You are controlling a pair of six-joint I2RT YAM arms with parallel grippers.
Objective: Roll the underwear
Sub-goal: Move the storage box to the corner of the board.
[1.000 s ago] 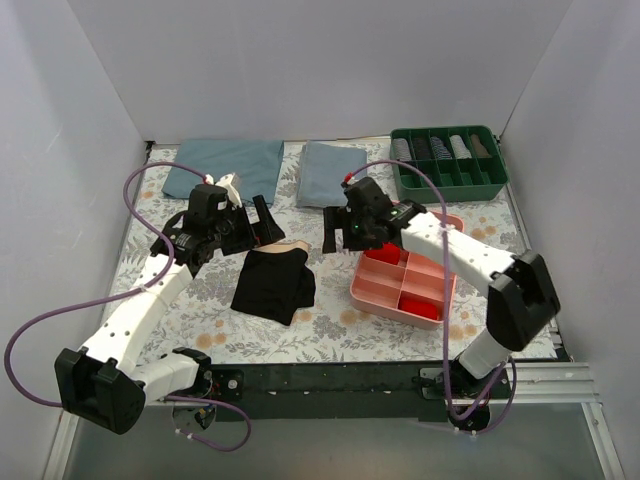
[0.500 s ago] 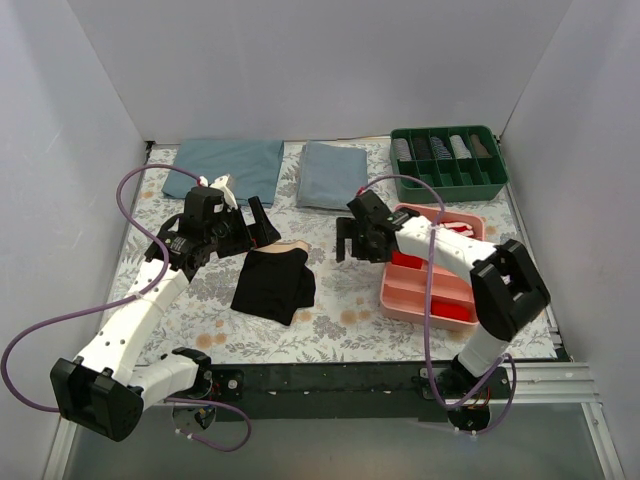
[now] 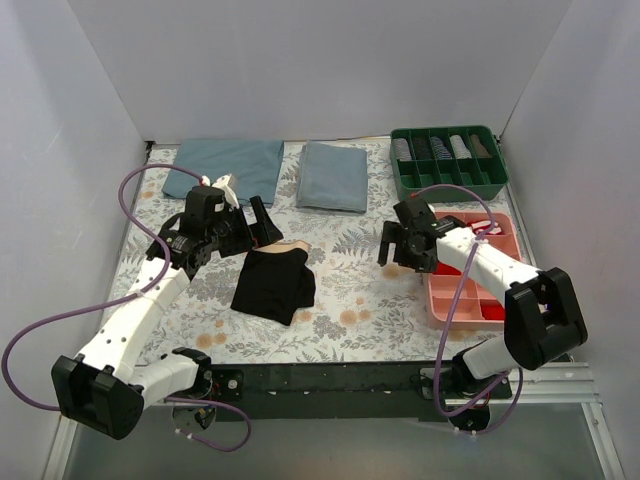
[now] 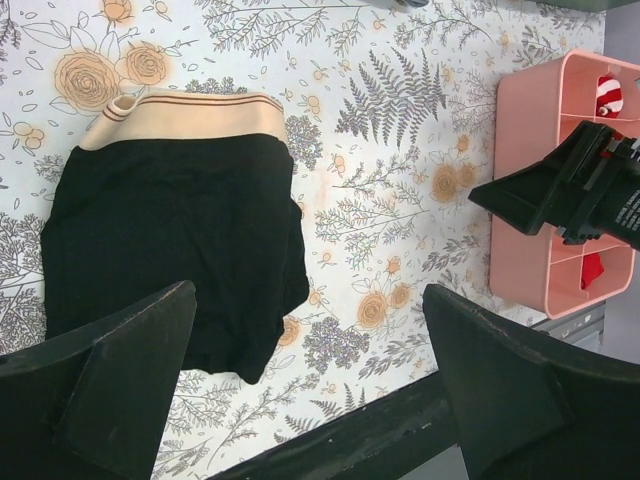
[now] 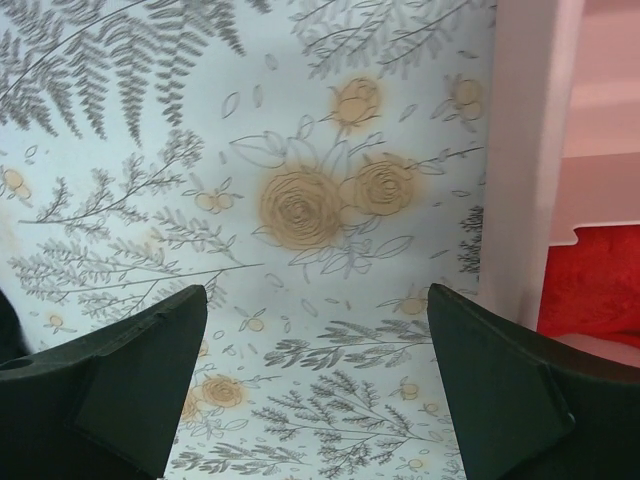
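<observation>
Underwear (image 3: 272, 284) lies flat and unrolled, left of centre in the top view, with the tan waistband (image 4: 185, 115) at its upper edge; its position is unchanged over the last second. Pink tray (image 3: 437, 298) has shifted from beside the garment to the right side of the frame. Right gripper (image 3: 398, 246) has travelled with it and now sits just off its left wall, jaws spread, empty. Left gripper (image 4: 308, 295) hovers over the garment, jaws wide, empty. Judgement: tray no longer crowds the garment; rolling not yet begun.

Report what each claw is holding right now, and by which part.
Nothing is held. The left claw hangs open above the underwear. The right claw is open over the tablecloth, beside the pink tray.
</observation>
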